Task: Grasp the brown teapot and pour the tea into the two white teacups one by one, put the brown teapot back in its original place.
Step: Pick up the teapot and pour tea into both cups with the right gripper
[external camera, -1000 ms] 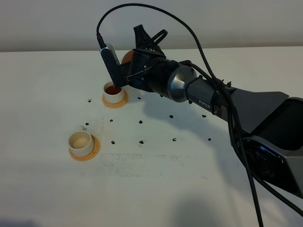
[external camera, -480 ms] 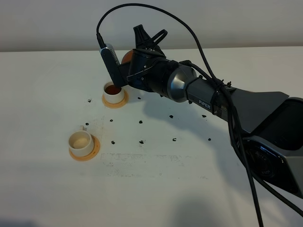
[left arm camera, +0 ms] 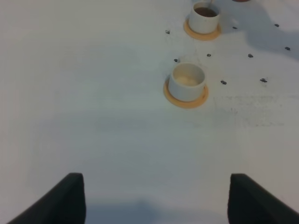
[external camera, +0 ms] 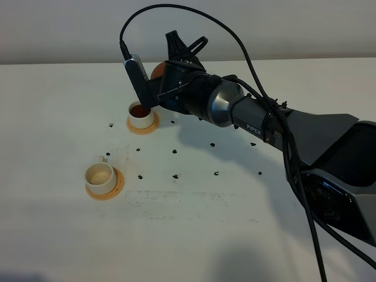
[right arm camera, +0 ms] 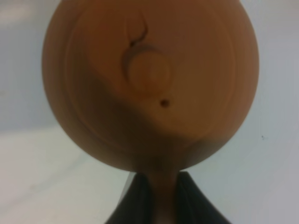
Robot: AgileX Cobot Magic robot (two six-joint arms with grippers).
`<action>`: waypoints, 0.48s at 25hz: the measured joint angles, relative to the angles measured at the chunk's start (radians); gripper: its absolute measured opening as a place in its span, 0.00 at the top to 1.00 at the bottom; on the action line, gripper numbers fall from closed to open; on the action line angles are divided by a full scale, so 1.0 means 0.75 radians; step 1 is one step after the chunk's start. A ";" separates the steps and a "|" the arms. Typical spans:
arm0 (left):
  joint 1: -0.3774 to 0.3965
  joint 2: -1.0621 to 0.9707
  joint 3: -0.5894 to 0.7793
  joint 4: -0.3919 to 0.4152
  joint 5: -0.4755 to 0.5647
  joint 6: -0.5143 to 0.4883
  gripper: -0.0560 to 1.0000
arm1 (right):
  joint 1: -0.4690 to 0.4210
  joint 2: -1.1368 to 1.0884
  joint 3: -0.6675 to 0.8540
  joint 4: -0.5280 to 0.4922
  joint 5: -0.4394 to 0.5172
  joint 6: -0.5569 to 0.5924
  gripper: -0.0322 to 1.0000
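Observation:
The brown teapot [external camera: 157,70] hangs tilted just behind and above the far white teacup [external camera: 141,115], which holds reddish tea. My right gripper [external camera: 165,75] is shut on the teapot's handle. In the right wrist view the knobbed lid [right arm camera: 149,84] fills the frame and the dark fingers [right arm camera: 138,200] clamp the handle. The near teacup [external camera: 100,177] looks pale inside and stands on its orange saucer [external camera: 117,185]. My left gripper [left arm camera: 159,200] hovers open over bare table, well short of the near teacup [left arm camera: 187,80] and the far teacup [left arm camera: 203,14]. The teapot's original place is out of view.
Several small black specks [external camera: 175,153] are scattered over the white table [external camera: 194,235] to the right of the cups. The right arm [external camera: 252,120] stretches across the table from the right side. A black cable [external camera: 235,41] loops above it.

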 joint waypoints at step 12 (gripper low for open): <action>0.000 0.000 0.000 0.000 0.000 0.000 0.37 | 0.003 0.000 0.000 0.003 0.000 0.000 0.85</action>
